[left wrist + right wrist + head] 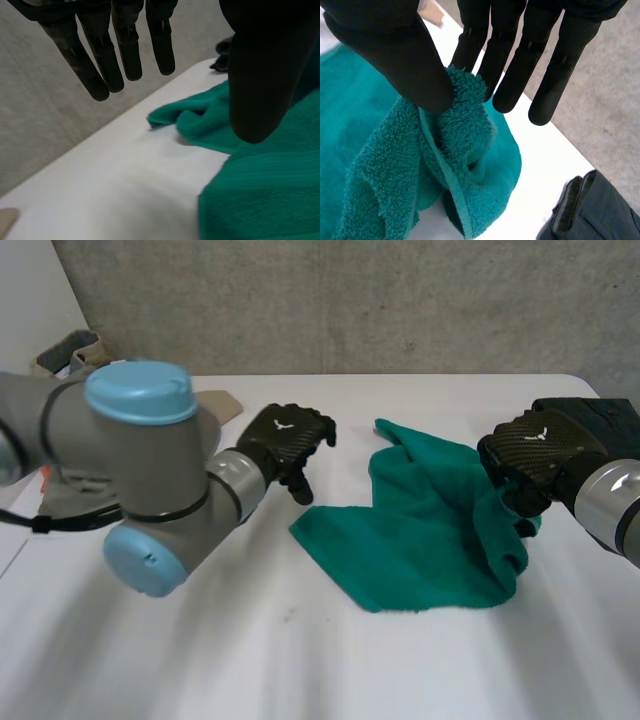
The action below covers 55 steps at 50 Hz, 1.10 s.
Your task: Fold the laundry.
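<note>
Between right hand [385,50] fingers [472,45]: towel [462,115] edge pinched.

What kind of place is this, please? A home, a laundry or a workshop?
Most likely a robot test room, not a home: a white table stands before a rough concrete wall, and the robot's right hand pinches a green towel on it.

Grey arms [60,430], lt-blue caps [140,392], blk hands [285,435] [535,450]
</note>
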Each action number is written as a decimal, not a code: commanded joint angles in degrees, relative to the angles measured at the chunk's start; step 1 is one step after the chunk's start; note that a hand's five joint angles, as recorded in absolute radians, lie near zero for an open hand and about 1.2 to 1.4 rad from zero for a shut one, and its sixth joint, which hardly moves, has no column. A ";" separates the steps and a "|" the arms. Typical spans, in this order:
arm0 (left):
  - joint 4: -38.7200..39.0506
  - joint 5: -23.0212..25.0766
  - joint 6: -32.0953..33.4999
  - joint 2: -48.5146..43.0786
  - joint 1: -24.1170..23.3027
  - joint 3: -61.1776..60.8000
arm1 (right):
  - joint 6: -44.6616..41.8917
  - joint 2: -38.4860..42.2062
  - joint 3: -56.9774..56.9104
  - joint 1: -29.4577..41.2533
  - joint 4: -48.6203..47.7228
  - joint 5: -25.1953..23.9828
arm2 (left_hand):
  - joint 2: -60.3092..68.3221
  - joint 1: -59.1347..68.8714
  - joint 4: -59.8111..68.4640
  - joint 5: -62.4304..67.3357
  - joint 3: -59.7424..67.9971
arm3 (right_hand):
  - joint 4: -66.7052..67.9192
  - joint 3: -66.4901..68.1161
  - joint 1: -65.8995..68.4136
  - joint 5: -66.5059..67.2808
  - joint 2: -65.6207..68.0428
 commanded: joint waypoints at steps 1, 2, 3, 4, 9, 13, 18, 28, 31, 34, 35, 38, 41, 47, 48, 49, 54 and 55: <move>-12.98 0.85 0.04 -12.51 -2.24 16.93 | 1.81 -4.45 -0.05 2.53 2.32 -0.21 | 6.77 6.86 6.39 6.40 6.85 | 11.46 11.71 15.90 13.88 12.45; -14.39 0.76 0.13 -14.09 -2.42 18.87 | 1.90 -4.80 -0.05 2.71 2.32 -0.21 | 6.77 6.86 6.39 6.40 6.85 | 11.46 11.71 15.90 13.88 12.45; -17.19 0.67 0.30 -17.07 -2.77 22.63 | 2.08 -5.33 0.04 2.97 2.32 -0.21 | 7.44 7.52 7.05 7.07 7.52 | 11.46 11.71 15.90 13.88 12.45; -18.52 0.58 0.39 -18.40 -2.86 24.49 | 2.08 -5.42 0.13 3.06 2.32 -0.21 | 8.11 8.19 7.73 7.74 8.19 | 11.46 11.71 15.90 13.88 12.45; -24.33 -0.21 1.71 -24.65 -3.91 33.11 | 1.99 -5.69 0.83 3.06 2.23 -0.21 | 7.29 7.37 6.90 6.92 7.36 | 11.46 11.71 15.90 13.88 12.45; -25.12 -1.61 3.47 -27.55 -4.62 36.99 | 1.90 -5.69 1.80 2.80 2.23 -0.21 | 5.09 5.17 4.71 4.72 5.17 | 11.46 11.71 15.90 13.88 12.45; -24.43 -5.64 6.10 -29.31 -5.58 38.75 | 1.90 -5.77 3.47 2.97 2.23 -0.38 | 5.26 5.35 4.88 4.89 5.34 | 11.46 11.71 15.90 13.88 12.45; -20.65 -9.35 9.54 -29.58 -6.37 39.28 | 1.73 -7.53 5.67 3.59 1.79 -1.35 | -3.31 -3.23 -3.70 -3.68 -3.24 | 11.46 11.71 15.90 13.88 12.45; -19.76 -9.35 9.80 -29.58 -6.37 39.37 | 1.73 -7.97 6.19 3.59 1.53 -1.52 | -4.33 -4.24 -4.71 -4.69 -4.25 | 11.46 11.71 15.90 13.88 12.45; -19.94 -9.26 10.41 -30.10 -6.72 40.07 | 1.73 -8.06 6.54 3.68 1.27 -1.70 | -4.33 -4.25 -4.71 -4.70 -4.25 | 11.46 11.71 15.90 13.88 12.45; -20.03 -9.26 10.68 -30.36 -6.99 40.24 | 1.73 -8.15 6.72 3.68 1.27 -1.70 | -4.16 -4.08 -4.55 -4.53 -4.08 | 11.46 11.71 15.90 13.88 12.45; -21.16 -9.35 12.95 -31.15 -7.69 41.21 | 1.73 -8.15 6.98 3.76 1.27 -1.79 | -1.49 -1.40 -1.87 -1.85 -1.41 | 11.46 11.71 15.90 13.88 12.45; -22.22 -9.61 15.85 -32.03 -8.22 42.17 | 1.73 -8.23 7.07 3.59 1.27 -1.96 | 2.37 2.46 1.99 2.00 2.45 | 11.46 11.71 15.90 13.88 12.45; -23.45 -11.19 20.43 -34.23 -9.19 44.99 | 1.73 -7.88 7.07 3.06 1.27 -2.31 | 24.38 24.46 24.00 24.01 24.46 | 11.46 11.71 15.90 13.88 12.45; -23.63 -11.54 21.13 -34.50 -9.19 45.43 | 1.73 -7.88 7.16 3.06 1.27 -2.40 | 30.26 30.35 29.88 29.90 30.34 | 11.46 11.71 15.90 13.88 12.45; -24.07 -12.33 22.09 -35.11 -9.19 46.30 | 1.73 -7.88 7.07 2.97 1.27 -2.49 | 42.48 42.56 42.09 42.11 42.56 | 11.46 11.71 15.90 13.88 12.45; -23.81 -18.48 23.77 -34.94 -9.19 47.89 | 1.73 -8.23 7.16 3.24 1.62 -2.49 | 51.50 51.58 51.11 51.13 51.58 | 11.46 11.71 15.90 13.88 12.45; -23.55 -19.53 23.60 -34.42 -9.19 47.80 | 1.73 -8.23 7.16 3.32 1.70 -2.58 | 51.50 51.58 51.11 51.13 51.58 | 11.46 11.71 15.90 13.88 12.45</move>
